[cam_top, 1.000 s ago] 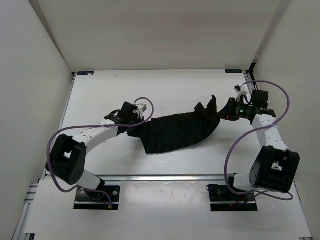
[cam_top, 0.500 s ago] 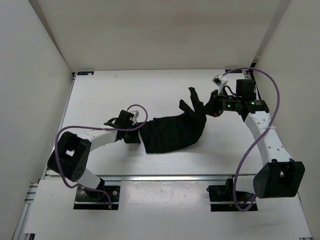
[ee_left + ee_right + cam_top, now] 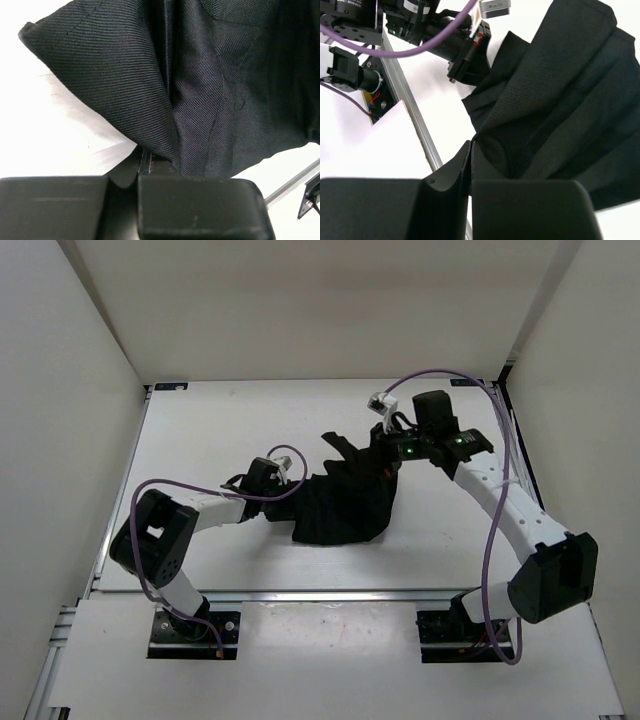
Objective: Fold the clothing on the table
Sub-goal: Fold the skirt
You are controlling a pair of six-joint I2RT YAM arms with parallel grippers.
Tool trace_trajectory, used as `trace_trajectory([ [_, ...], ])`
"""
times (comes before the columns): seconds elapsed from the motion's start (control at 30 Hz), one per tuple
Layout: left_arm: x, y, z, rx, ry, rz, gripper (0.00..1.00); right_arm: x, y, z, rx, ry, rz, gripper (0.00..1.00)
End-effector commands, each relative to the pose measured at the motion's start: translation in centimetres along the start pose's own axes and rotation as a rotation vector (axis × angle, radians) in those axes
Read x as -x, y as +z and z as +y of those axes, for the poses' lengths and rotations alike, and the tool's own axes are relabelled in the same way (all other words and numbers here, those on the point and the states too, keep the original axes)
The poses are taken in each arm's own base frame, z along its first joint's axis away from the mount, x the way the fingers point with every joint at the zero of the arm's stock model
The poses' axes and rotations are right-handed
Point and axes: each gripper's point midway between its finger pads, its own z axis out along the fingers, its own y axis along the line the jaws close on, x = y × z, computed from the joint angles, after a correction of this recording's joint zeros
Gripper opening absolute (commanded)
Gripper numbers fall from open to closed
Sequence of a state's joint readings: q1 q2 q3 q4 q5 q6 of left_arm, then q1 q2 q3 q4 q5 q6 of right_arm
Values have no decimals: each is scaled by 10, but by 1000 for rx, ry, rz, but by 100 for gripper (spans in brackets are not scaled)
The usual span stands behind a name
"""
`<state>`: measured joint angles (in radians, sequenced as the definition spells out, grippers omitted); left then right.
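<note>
The black clothing [image 3: 345, 508] lies bunched on the white table [image 3: 215, 425], its right end lifted and carried back over the rest. My left gripper [image 3: 293, 484] is low at the garment's left edge, shut on the fabric; in the left wrist view the clothing [image 3: 200, 75] runs out of the closed gripper [image 3: 145, 157]. My right gripper [image 3: 379, 447] hangs above the pile's far right side, shut on the raised end. In the right wrist view the gripper [image 3: 471, 148] is closed, with the clothing [image 3: 560, 90] draping away beside it.
White walls enclose the table on the left, back and right. An aluminium rail [image 3: 320, 594] runs along the near edge, with both arm bases in front of it. Purple cables loop off each arm. The left arm [image 3: 455, 47] shows in the right wrist view.
My right gripper has swung left across the table with the garment's right end, folding it toward the left. The clothing now spans less width. My left gripper has shifted slightly right.
</note>
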<state>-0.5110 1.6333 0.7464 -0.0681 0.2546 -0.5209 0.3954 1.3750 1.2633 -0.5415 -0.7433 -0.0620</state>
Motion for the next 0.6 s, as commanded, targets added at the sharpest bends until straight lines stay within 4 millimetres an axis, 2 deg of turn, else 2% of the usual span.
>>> trace_trajectory([
  [0.0,-37,8,19,63,-18,99,0,31,14,7,-37,-55,-58,0],
  [0.07,-37,10,15,49,-14,94,0,36,27,16,-37,-94,-47,0],
  [0.13,-42,12,14,39,-23,104,0,33,39,14,-37,-81,-15,0],
  [0.33,-34,9,18,26,-48,71,0,30,74,49,40,-86,36,0],
  [0.4,-32,7,20,16,-54,62,0,20,90,60,61,-91,71,0],
  [0.47,-33,5,23,12,-77,62,0,3,100,59,52,-75,110,0],
  [0.57,-31,3,23,-3,-88,61,0,-3,113,55,44,-68,134,0],
])
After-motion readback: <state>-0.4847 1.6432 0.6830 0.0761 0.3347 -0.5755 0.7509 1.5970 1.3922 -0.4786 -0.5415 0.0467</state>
